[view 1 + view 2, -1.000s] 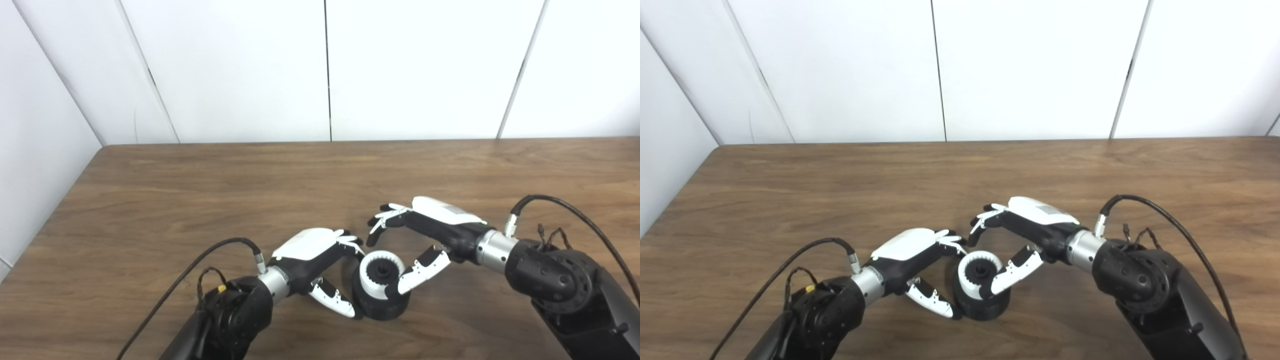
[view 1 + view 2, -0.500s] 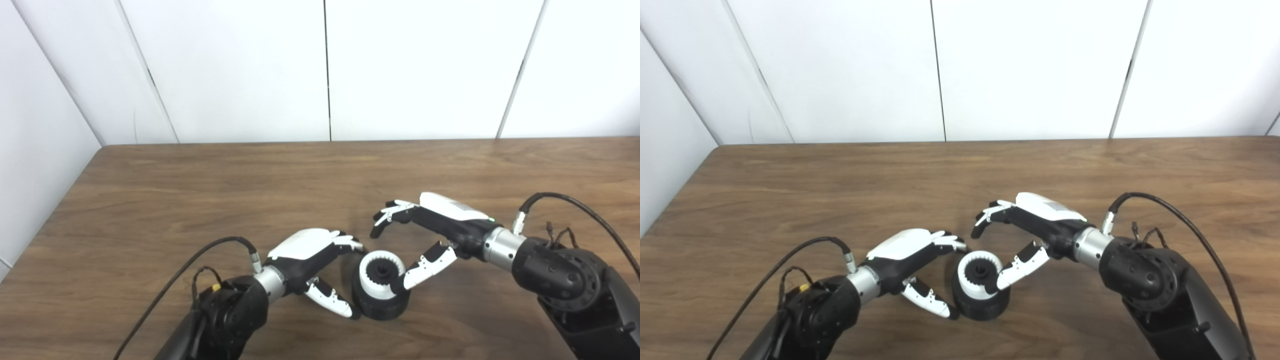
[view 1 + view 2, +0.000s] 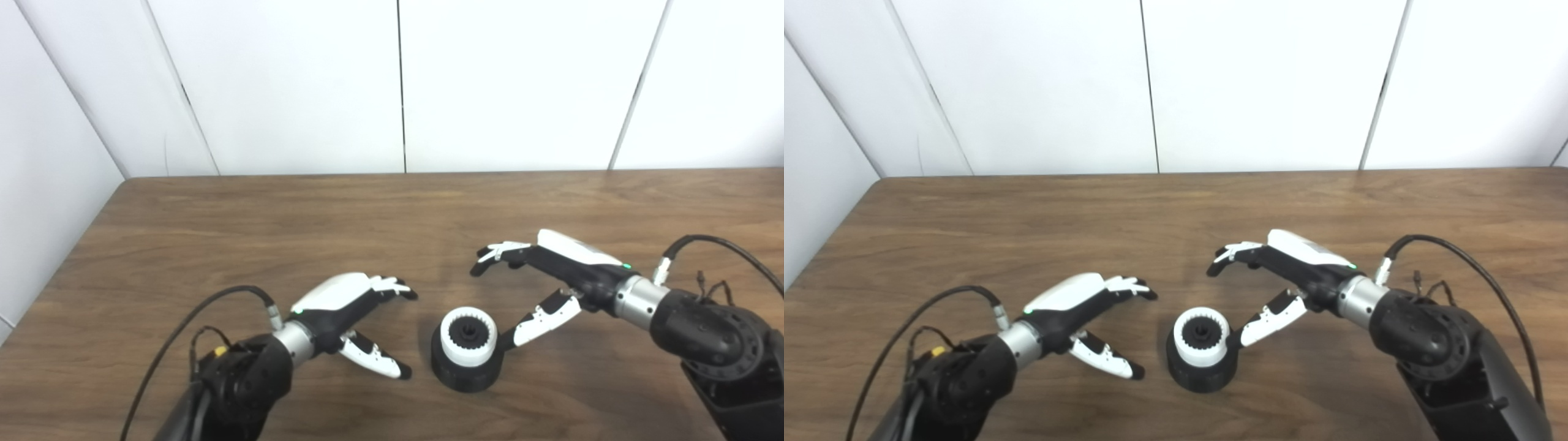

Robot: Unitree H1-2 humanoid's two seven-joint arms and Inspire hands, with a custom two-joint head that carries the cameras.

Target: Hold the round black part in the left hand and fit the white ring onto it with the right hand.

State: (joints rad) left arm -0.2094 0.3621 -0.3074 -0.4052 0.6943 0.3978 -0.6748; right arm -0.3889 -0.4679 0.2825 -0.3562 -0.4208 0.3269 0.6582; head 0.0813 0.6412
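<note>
White ring (image 3: 469,336) sat on round black part (image 3: 463,375) on tabletop (image 3: 306,220); left robot hand (image 3: 355,309) open beside it. Right robot hand (image 3: 545,282) open, empty

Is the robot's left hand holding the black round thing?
No, the left hand is open and off to the side of the round black part, which sits alone on the table.

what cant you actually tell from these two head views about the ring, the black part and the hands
- Whether the white ring is fully seated on the round black part: both views look down from above, so the ring hides the joint.
- Whether the right hand's thumb tip touches the black part: too small to tell in either view.
- The black part's far side: hidden by its own body.
- The left hand's palm: turned away from both views.
</note>
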